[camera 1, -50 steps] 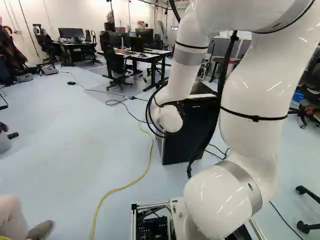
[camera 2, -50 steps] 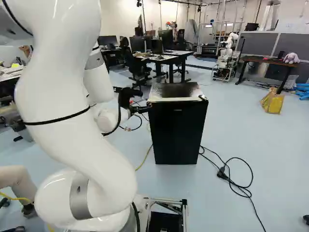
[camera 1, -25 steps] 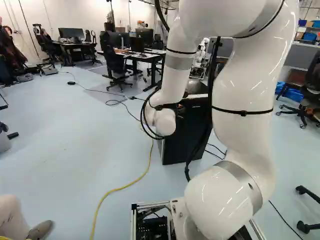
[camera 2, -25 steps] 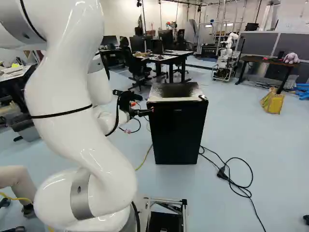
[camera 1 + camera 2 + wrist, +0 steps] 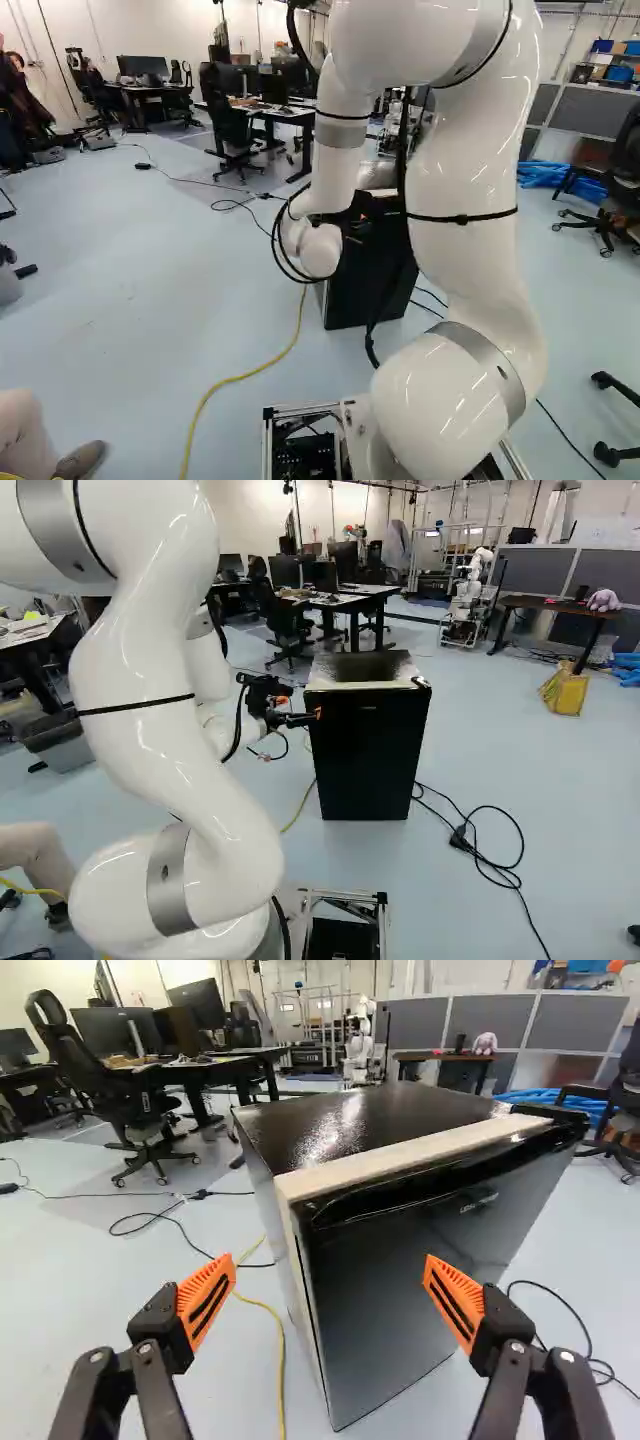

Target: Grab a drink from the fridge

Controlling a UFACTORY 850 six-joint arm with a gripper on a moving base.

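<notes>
the claw [image 5: 331, 1298] is spread wide with nothing pinched in it, its two orange pads [image 5: 208, 1300] standing well apart and level, near the left front corner of the fridge [image 5: 370, 755]. one finger is out to the left, past the side wall, and the other is to the right, in front of the door [image 5: 400, 1300]; neither looks to be touching, though the base views are too blocked to be sure. the door is shut, flush all along its left edge [image 5: 316, 1325], and no drink is in sight, so it is presumably inside. that makes this the opening step, with the claw being lined up on the door, and everything to do with the drink still to do. a dark fitting [image 5: 552, 1116] at the top right corner suggests the hinge is on that side, so the left edge should be the one to pull. next, i'd ease the claw in and get one fingertip behind that edge or into the dark recess [image 5: 400, 1202] along the top, then draw it near and round to the right. pushing straight in could shove the fridge far instead, and a shallow hold would likely slip off the smooth front.
</notes>
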